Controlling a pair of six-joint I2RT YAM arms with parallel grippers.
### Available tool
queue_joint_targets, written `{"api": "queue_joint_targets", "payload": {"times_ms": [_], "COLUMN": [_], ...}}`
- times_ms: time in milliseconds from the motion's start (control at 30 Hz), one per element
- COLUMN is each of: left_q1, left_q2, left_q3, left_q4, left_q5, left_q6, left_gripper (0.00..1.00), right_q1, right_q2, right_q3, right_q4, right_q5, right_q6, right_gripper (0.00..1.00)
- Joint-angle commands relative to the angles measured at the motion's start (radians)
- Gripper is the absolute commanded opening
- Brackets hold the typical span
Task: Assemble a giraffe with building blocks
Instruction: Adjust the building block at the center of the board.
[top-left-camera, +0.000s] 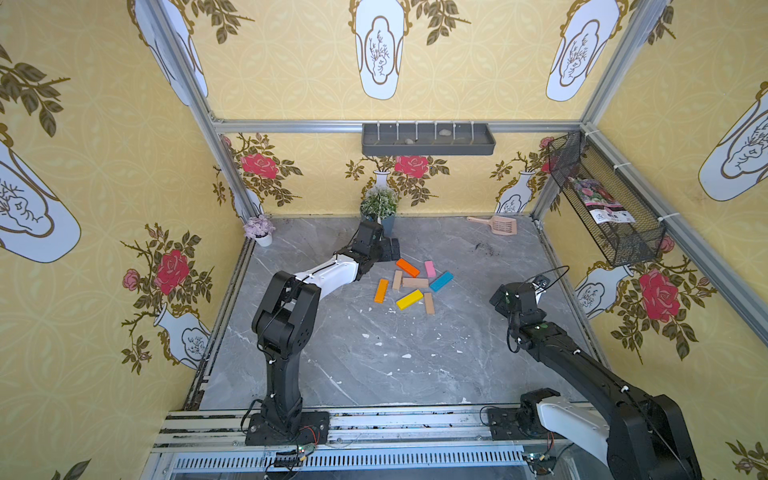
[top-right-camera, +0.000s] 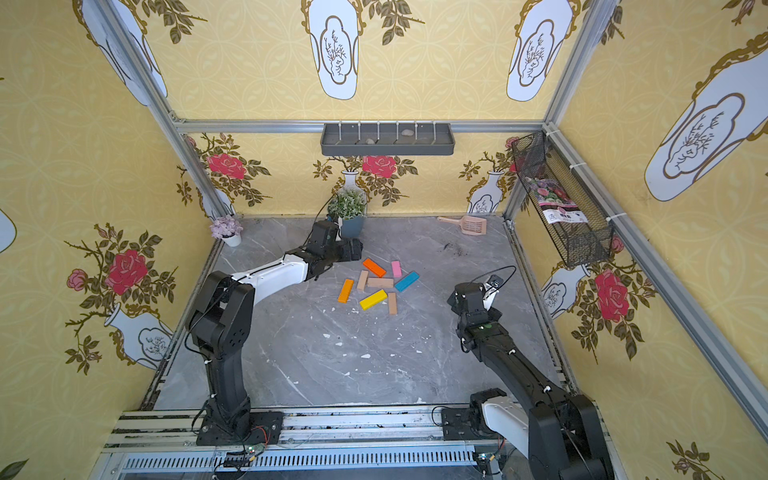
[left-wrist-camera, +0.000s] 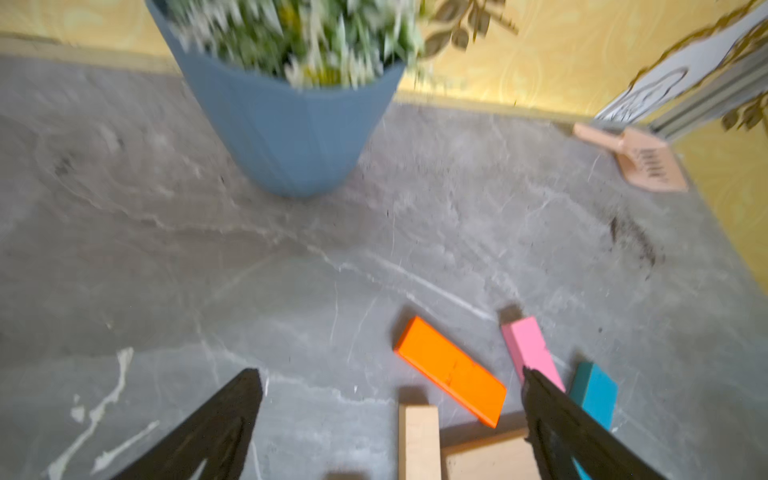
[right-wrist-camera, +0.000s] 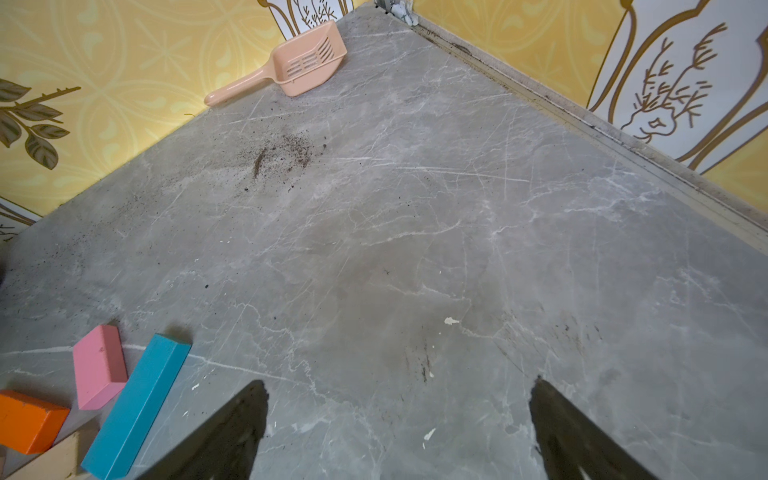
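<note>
Showing the grey marble worktop (top-left-camera: 374, 365) with both arms hovering over it. The left fingers (left-wrist-camera: 232, 415) are spread wide and empty, just far-left of the building blocks (top-left-camera: 411, 284). The right fingers (right-wrist-camera: 237, 419) are likewise wide and empty, well right of them. Eight blocks lie flat and scattered mid-worktop; no giraffe is begun. Likely first pick: the far orange block (top-left-camera: 407, 267), long axis running far-left to near-right. Turn the wrist so the fingers straddle its narrow width, centred, clear of the pink block (top-left-camera: 429, 269) beside it.
</note>
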Motion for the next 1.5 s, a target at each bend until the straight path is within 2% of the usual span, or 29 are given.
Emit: {"api": "queue_joint_targets", "payload": {"times_ms": [0,133,333,500,767,867,1100,1300,1467], "left_q1": [-0.017,-0.035,-0.087,-0.092,-0.104,-0.112,-0.154,-0.189,-0.189], "left_q2": [0.045,0.168,0.285,0.388,0.462,0.463,0.404,0.404,0.416], "left_q3": [0.025,0.178,0.334,0.458,0.501,0.474,0.345,0.35,0.435], "left_q4": [0.016,-0.099,-0.261,-0.365,-0.378,-0.379,-0.331,-0.335,-0.383], "left_q5": [0.059,0.173,0.143,0.172,0.238,0.274,0.253,0.227,0.207], "left_q6": [0.016,0.058,0.136,0.123,0.075,0.056,0.047,0.056,0.08], "left_gripper": [0.99,1.0,0.99,0.99,0.99,0.99,0.99,0.99,1.0], "right_q1": [0.002,0.004,0.005,0.008,0.008,0.008,0.008,0.009,0.008], "right_q2": [0.002,0.011,0.03,0.037,0.048,0.052,0.058,0.053,0.049], "right_q3": [0.001,-0.003,0.016,0.007,0.006,0.007,0.013,0.011,0.01], "right_q4": [0.039,0.055,0.043,0.068,0.075,0.074,0.075,0.069,0.071], "right_q5": [-0.022,-0.035,-0.047,-0.064,-0.075,-0.074,-0.082,-0.079,-0.078], "right_q6": [0.003,-0.004,-0.008,-0.017,-0.021,-0.021,-0.023,-0.022,-0.021], "right_gripper": [0.97,0.98,0.98,0.97,0.97,0.98,0.98,0.98,0.97]}}
